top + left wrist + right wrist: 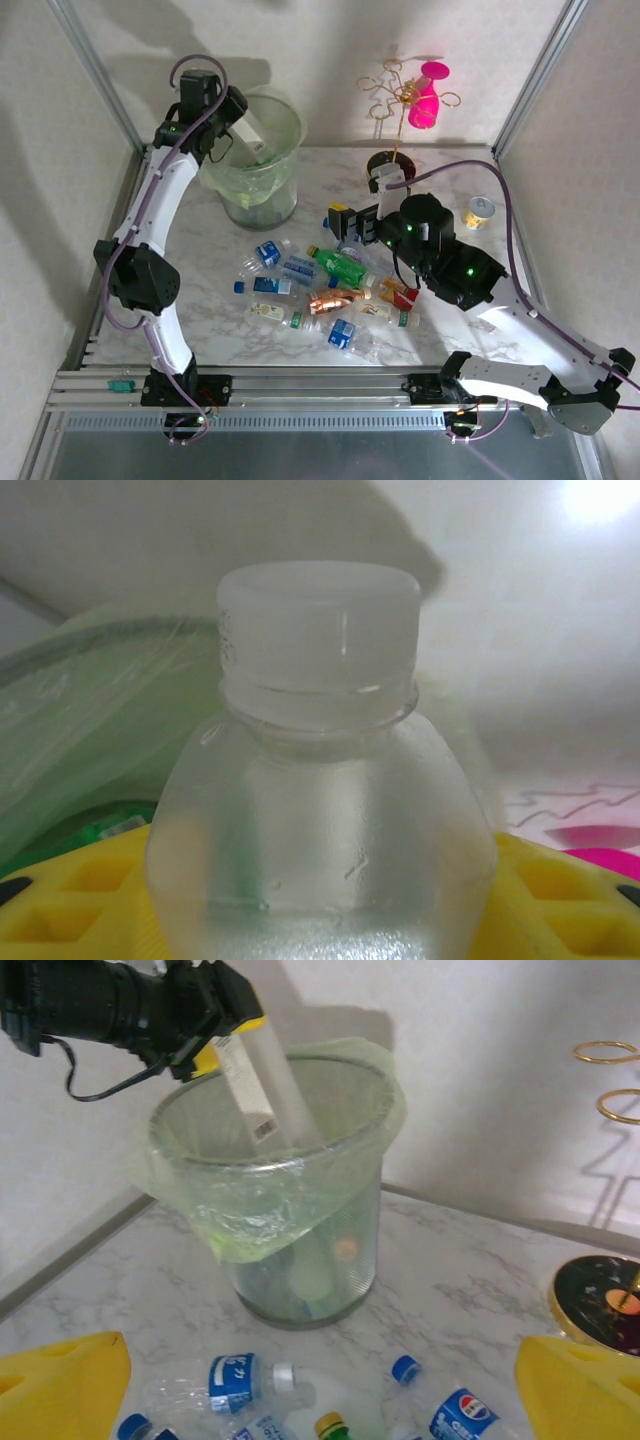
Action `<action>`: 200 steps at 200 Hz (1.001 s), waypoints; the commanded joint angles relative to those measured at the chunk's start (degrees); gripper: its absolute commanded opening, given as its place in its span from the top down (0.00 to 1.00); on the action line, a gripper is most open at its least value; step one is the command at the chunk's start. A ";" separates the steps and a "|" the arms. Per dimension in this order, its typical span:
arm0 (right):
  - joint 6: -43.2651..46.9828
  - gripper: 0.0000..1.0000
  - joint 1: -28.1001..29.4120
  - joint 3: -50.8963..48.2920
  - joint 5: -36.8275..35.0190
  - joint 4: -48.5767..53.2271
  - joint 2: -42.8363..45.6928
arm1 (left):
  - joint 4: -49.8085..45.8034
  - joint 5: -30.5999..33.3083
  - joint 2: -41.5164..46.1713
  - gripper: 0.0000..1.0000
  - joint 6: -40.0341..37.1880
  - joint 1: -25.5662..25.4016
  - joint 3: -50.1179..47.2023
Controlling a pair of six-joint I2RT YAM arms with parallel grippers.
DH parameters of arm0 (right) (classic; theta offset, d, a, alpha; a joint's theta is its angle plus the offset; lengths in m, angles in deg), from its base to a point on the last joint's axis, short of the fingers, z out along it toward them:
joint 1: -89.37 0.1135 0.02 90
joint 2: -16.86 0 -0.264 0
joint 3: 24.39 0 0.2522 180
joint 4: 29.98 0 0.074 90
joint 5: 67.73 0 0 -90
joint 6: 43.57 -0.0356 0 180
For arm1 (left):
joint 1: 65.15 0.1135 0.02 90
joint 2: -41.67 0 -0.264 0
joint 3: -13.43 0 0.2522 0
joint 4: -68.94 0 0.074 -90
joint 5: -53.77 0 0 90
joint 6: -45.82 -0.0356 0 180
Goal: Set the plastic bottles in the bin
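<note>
Top camera: I have the left gripper (238, 125) up at the bin (285, 195), closed part-way around a clear bottle (250, 138) with a white label. The bottle slants down past the bin's rim into its mouth. The other plastic bottles (320, 285) lie scattered on the marble table (200, 320), right of the bin and nearer the arm bases. The right gripper (353, 225) hangs over the far edge of that scatter, right of the bin, with its jaws spread wide and nothing in them. Farther right of the bin are the gold wire stand (400, 100), carrying a pink cup (428, 95), and a silver can (480, 211).

Left wrist camera: the clear bottle (320, 800) stands cap-up at the lens, clamped between the yellow fingers (570, 890). The bin's green liner (90, 710) is a blur behind it on the left.

Right wrist camera: I look at the bin (340, 1250) side-on. The left gripper (228, 1038) holds the clear bottle (265, 1085) over the bin's rim, with the bottle's lower end inside. A few things lie at the bottom of the bin, too blurred through the wall to name. My own yellow fingers (60, 1390) stand far apart and empty. Loose plastic bottles (240, 1380) lie on the table in front of the bin.
</note>
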 commanded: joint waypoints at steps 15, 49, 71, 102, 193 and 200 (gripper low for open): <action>0.71 0.02 -0.42 -2.30 -4.68 -2.00 1.71 | -7.28 1.69 -4.34 0.56 -1.22 -1.26 2.52; 0.49 0.01 -0.75 -2.84 -6.38 -2.25 1.83 | -10.14 1.20 -9.50 0.54 -0.50 -1.61 4.91; 0.21 0.01 -0.83 -3.10 -7.23 -1.89 2.11 | -10.72 1.70 -11.57 0.46 -0.01 -1.73 5.85; -0.23 0.02 -0.98 -3.74 -7.35 -1.81 2.48 | -11.95 1.88 -13.39 0.28 1.08 -1.87 7.65; -1.66 0.02 -1.07 -2.83 -8.37 -0.29 3.93 | -10.96 2.71 -1.64 0.16 2.37 -2.79 9.76; -1.85 0.02 -1.08 -2.77 -8.29 -0.10 4.00 | -10.87 2.91 -0.11 0.16 2.59 -3.10 9.09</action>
